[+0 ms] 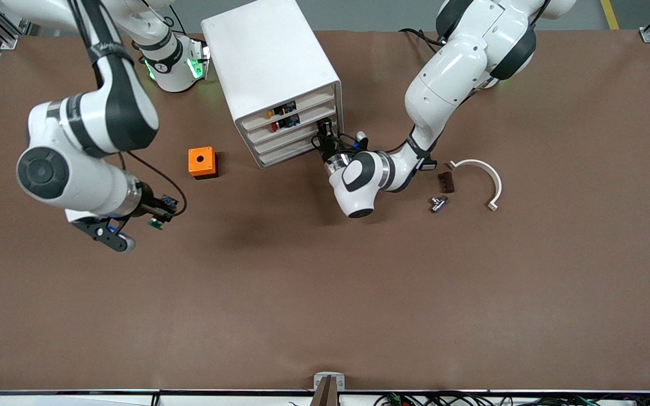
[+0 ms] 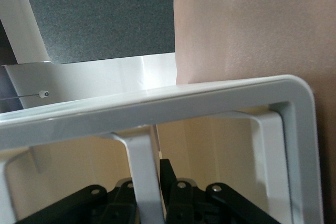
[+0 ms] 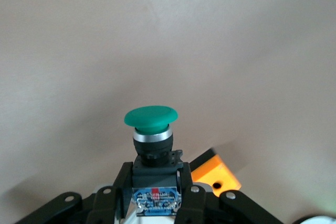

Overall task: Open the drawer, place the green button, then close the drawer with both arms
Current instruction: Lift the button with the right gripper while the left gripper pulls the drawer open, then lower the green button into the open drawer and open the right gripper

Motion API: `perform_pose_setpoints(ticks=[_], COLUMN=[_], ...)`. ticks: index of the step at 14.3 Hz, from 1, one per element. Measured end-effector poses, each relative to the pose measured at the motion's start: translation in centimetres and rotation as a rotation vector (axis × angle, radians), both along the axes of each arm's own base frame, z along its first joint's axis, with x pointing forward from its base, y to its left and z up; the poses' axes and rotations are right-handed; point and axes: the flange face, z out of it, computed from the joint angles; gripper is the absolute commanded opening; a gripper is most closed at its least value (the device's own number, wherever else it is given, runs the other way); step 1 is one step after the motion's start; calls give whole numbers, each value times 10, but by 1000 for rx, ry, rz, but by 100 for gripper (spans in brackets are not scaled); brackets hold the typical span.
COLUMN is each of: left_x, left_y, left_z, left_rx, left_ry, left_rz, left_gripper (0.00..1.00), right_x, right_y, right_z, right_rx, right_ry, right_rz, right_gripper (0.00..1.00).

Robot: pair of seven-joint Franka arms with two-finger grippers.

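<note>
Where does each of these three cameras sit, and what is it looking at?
Front: high across the table, facing both arms, cabinet between them.
Left wrist: on the left arm, facing the cabinet's white frame; left gripper shut on a bar.
Right wrist: on the right arm; right gripper holds the button.
Shared: orange cube.

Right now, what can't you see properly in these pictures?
- Front view: the left end effector at the cabinet front is covered by its own wrist, so its hold on the drawer is hidden.
- Front view: the button in the right end effector is too small.
- Left wrist view: the drawer's inside is cut off.
</note>
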Motion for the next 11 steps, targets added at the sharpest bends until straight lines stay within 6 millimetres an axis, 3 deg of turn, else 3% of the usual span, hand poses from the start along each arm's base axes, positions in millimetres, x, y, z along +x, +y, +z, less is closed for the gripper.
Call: perform_pose_setpoints(ticks=[3, 6, 11], left_x=[24, 66, 131], left_y=[17, 50, 103], left_z=[1, 4, 11], left_rx=[3, -1, -5], left_ry=[-8, -22, -76], left_rz=[44, 126, 272], left_gripper=[13, 13, 16], right_x=[-12, -19, -43], right_y=[19, 28, 74], right_z=[15, 27, 50], right_rx=[-20, -28, 10], right_ry=[-6, -14, -16], right_rz=[-82, -163, -288], right_gripper=[0, 0, 0])
